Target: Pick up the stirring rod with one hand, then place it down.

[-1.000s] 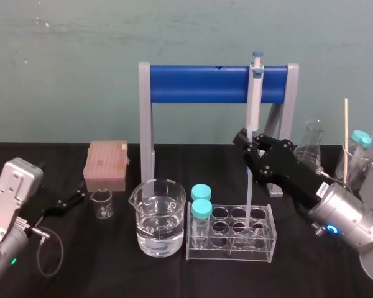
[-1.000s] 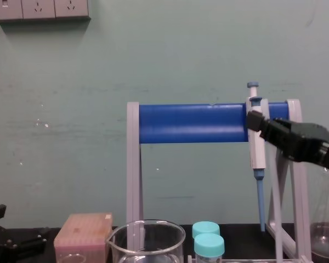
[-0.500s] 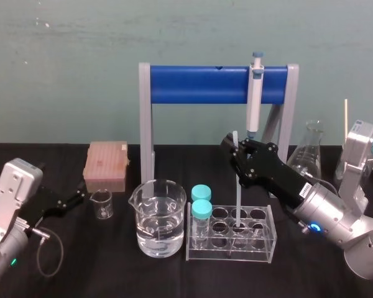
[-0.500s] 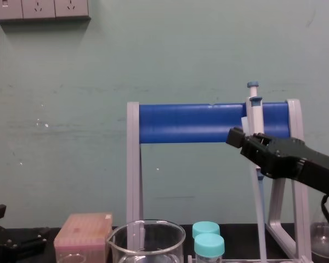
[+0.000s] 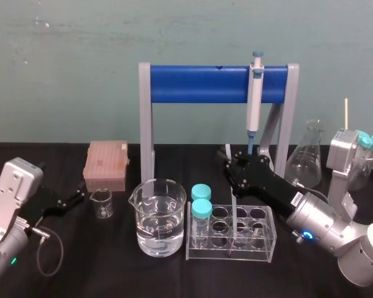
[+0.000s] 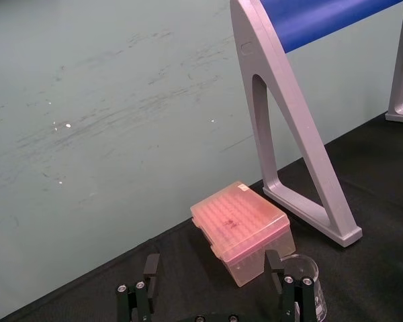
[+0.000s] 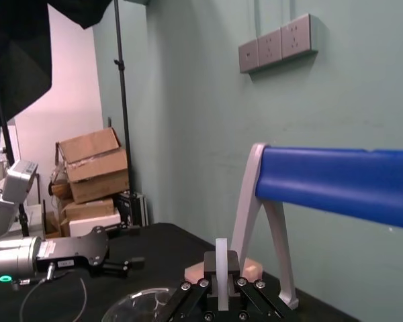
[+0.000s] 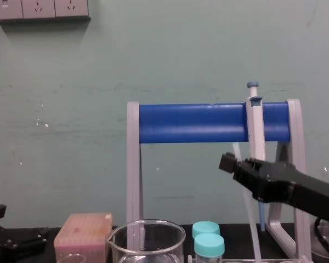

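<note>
1. Head view: the right tool (image 5: 235, 169) sits lower than a moment ago, clamped on the thin, translucent stirring rod (image 5: 234, 205), whose lower end is in the clear plastic rack (image 5: 268, 241); the left tool (image 5: 74, 200) is parked on the black worktop (image 5: 112, 267)
2. Left wrist view: the left tool is spread wide, with a pink ribbed box (image 6: 245, 225) ahead
3. Right wrist view: the rod is pinched between black fingers (image 7: 231, 266)
4. Chest view: the rod is slightly tilted, under the blue bar (image 8: 192, 123)

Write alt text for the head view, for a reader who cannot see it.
The right gripper holds the stirring rod upright, its lower end at the tube rack beside a beaker of water; the left gripper rests open at left.
</note>
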You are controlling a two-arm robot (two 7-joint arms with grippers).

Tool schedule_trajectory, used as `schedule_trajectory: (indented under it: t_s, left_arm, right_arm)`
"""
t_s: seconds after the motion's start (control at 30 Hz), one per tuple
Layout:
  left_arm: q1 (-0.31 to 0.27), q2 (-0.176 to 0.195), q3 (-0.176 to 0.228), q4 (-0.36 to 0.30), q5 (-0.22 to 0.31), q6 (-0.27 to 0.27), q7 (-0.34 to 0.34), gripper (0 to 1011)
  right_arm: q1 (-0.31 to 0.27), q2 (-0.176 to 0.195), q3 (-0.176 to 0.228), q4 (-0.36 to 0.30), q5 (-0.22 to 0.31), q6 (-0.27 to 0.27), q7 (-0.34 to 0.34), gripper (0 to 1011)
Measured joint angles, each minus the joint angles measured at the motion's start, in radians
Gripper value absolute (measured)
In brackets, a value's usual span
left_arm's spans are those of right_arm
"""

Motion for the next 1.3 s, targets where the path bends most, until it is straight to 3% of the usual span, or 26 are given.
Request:
schedule_trajectory:
  t_s: [1.3]
  left_arm:
    - [0.000,0.000,0.000,0.000,0.000,0.000,0.000,1000]
  right_arm:
    - [-0.009,-0.010,-0.007,0.026,-0.040,0.014,-0.031,75]
